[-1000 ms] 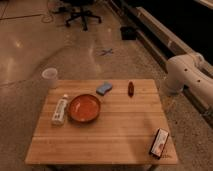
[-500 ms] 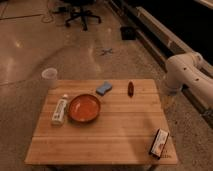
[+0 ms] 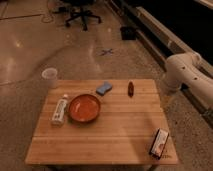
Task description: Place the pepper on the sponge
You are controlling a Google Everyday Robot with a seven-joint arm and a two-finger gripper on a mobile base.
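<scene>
The pepper (image 3: 130, 88), a small dark red-brown elongated thing, lies near the far edge of the wooden table (image 3: 120, 135), right of centre. The sponge (image 3: 103, 88), a light-blue pad with pinched sides, lies about a hand's width to the pepper's left. They do not touch. Only the white arm (image 3: 181, 71) shows, bent at the table's far right corner, to the right of the pepper. My gripper itself does not show in the camera view.
An orange-red bowl (image 3: 84, 107) sits in front of the sponge. A white bottle (image 3: 59, 109) lies at the left. A small packet (image 3: 159, 143) stands at the near right corner. A white cup (image 3: 50, 77) is on the table at the far left corner.
</scene>
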